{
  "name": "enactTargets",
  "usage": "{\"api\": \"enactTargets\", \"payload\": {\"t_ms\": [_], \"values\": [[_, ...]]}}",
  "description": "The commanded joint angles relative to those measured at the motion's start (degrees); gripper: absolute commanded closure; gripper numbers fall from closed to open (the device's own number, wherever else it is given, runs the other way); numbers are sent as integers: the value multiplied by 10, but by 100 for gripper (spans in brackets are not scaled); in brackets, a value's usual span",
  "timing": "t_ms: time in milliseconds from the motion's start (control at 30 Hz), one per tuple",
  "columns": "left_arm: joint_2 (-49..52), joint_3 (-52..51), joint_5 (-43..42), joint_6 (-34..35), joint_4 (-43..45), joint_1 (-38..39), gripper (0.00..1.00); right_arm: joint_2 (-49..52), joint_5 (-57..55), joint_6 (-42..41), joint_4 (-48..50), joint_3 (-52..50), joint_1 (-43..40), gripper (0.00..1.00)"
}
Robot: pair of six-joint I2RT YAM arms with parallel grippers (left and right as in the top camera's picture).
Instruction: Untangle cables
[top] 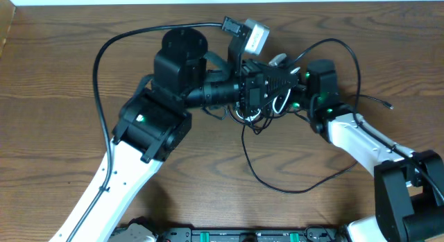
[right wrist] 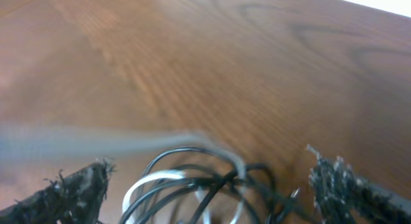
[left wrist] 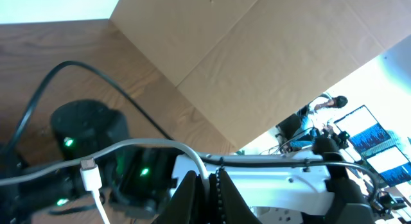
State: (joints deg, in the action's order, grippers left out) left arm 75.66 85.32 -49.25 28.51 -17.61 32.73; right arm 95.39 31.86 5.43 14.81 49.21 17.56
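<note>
Overhead view: we judge the untangling barely begun. The thin flexible cables, two black and one white by our count, are bunched in one knot just toward 1 o'clock of the centre of the brown wooden table. The knot lies under the meeting wrists of the white-and-black left arm and right arm. One black tail loops out toward 6 o'clock and another toward 3 o'clock, and no cable lies free.

Left wrist view: the left gripper is pinched shut. The white cable arches in from 9 o'clock and seems to end in that pinch. We count one white plug.

Right wrist view: the right gripper gapes wide and holds nothing. The cables' black and white loops sit at 6 o'clock between its fingers. All three cables are yet to be separated.
</note>
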Motion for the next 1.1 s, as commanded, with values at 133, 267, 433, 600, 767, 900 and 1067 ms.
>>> {"api": "enactTargets", "payload": {"t_ms": [133,267,433,600,767,900,1067], "values": [[-47,16,-13,-1,-1,-2,92,18,-97,4,68,-2,42,11],[-63,16,-10,-2,0,-2,93,34,-97,-11,97,-2,42,18],[-69,16,-4,-3,0,-3,93,43,-97,-13,105,-2,42,60],[-69,16,24,-3,-1,-3,93,43,-93,-13,104,-2,42,99],[-69,16,108,-4,-14,-3,93,37,-31,-13,110,-2,38,99],[-69,16,281,-3,-76,-3,92,5,28,-45,104,-2,18,99],[-64,15,476,-3,-152,-3,93,-55,77,-93,81,-2,-20,99]]}}
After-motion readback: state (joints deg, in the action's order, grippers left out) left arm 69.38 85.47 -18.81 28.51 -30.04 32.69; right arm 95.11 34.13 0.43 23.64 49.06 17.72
